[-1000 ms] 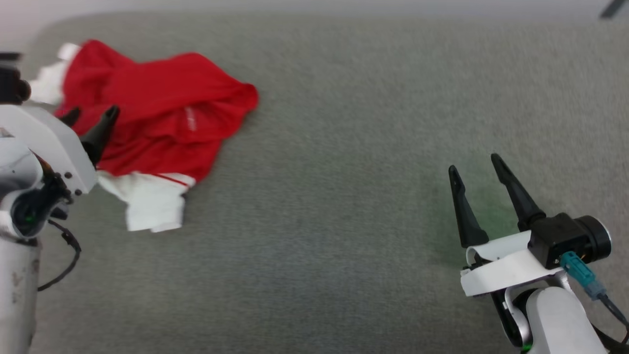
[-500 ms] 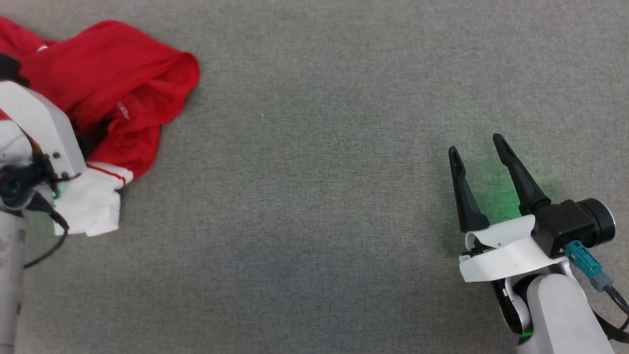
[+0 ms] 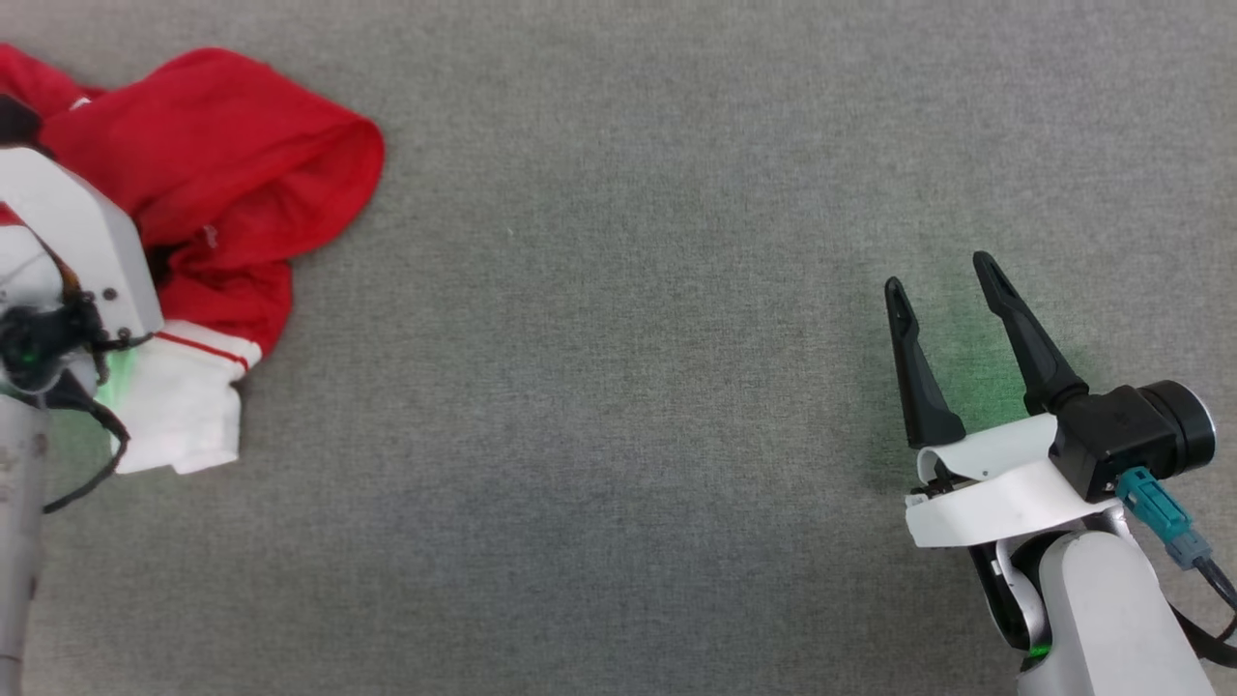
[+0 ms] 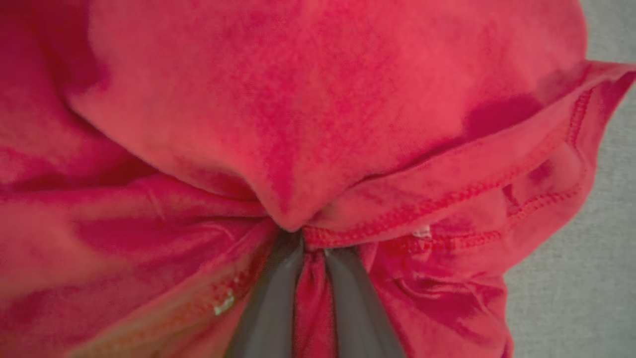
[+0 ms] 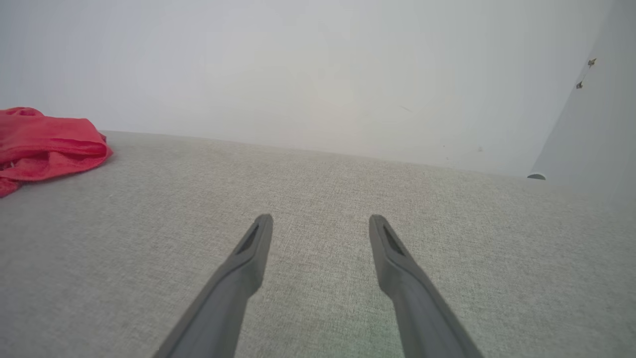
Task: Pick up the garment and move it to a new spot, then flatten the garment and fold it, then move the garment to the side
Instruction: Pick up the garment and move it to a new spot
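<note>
Large crumpled red jersey garment (image 3: 222, 164) w/ white short sleeve (image 3: 184, 406) and red stripe trim is seen at upper left of head view, lying bunched on grey woven fabric surface (image 3: 618, 435); its left part is cut off by frame edge and partly covered by white left wrist housing (image 3: 77, 242). Rounded red fold forms garment's right edge; white sleeve makes up its near end.

In left wrist view left gripper (image 4: 312, 238) is buried in garment (image 4: 318, 99): dark fingers (image 4: 271, 298) are drawn nearly together, a narrow fold of red cloth pinched btwn them. Stitched double hem (image 4: 447, 199) runs up to the right just past fingertips; a strip of grey surface is visible beyond garment's right edge.

Right gripper (image 3: 939, 273) is held at lower right of head view, well apart from garment, fingers spread wide, nothing btwn them, green glow cast on surface beneath. Same is shown in right wrist view (image 5: 322, 219): fingers apart above bare surface (image 5: 318, 298), garment (image 5: 49, 139) at far left.

Wide bare stretch of surface lies btwn garment and right gripper. Far edge of surface is met by plain pale wall (image 5: 298, 74)
</note>
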Tool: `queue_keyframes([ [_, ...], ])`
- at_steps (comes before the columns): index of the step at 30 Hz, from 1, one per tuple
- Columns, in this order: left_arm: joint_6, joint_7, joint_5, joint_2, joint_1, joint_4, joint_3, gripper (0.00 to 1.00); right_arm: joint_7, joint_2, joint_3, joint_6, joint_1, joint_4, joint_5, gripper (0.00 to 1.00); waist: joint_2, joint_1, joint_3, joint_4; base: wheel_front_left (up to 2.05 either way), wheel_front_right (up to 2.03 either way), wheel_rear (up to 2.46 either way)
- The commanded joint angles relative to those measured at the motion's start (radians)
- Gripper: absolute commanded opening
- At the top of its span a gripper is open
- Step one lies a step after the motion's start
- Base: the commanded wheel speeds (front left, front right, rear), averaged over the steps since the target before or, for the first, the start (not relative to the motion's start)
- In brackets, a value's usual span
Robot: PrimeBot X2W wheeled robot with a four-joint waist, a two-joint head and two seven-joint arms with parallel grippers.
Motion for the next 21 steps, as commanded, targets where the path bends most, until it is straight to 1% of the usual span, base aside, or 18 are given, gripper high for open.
queue_keyframes([
  [1, -0.005, -0.004, 0.009, -0.013, 0.020, 0.007, -0.014, 0.00, -0.001, -0.001, -0.005, 0.000, 0.016, 0.001, -0.003, 1.00, 0.0000, 0.0000, -0.027, 0.014, 0.00, 0.00, 0.00],
  [6, 0.006, -0.069, 0.038, 0.011, -0.023, -0.066, -0.009, 0.00, -0.001, -0.001, -0.009, 0.000, 0.041, 0.015, 0.000, 1.00, 0.0000, 0.0000, -0.097, 0.041, 0.00, 0.00, 0.00],
  [15, -0.001, -0.139, 0.067, 0.035, -0.046, -0.226, -0.021, 0.00, -0.001, 0.000, -0.008, 0.000, 0.096, 0.038, 0.011, 1.00, 0.0000, 0.0000, -0.219, 0.080, 0.00, 0.00, 0.00],
  [18, -0.006, -0.138, 0.056, 0.031, -0.046, -0.284, -0.029, 0.00, -0.001, 0.000, -0.006, 0.000, 0.114, 0.045, 0.017, 1.00, 0.0000, 0.0000, -0.260, 0.089, 0.00, 0.00, 0.00],
  [21, -0.009, -0.124, 0.028, 0.009, -0.039, -0.346, -0.039, 0.00, -0.001, 0.001, -0.011, 0.000, 0.130, 0.049, 0.020, 1.00, 0.0000, 0.0000, -0.299, 0.099, 0.00, 0.00, 0.00],
])
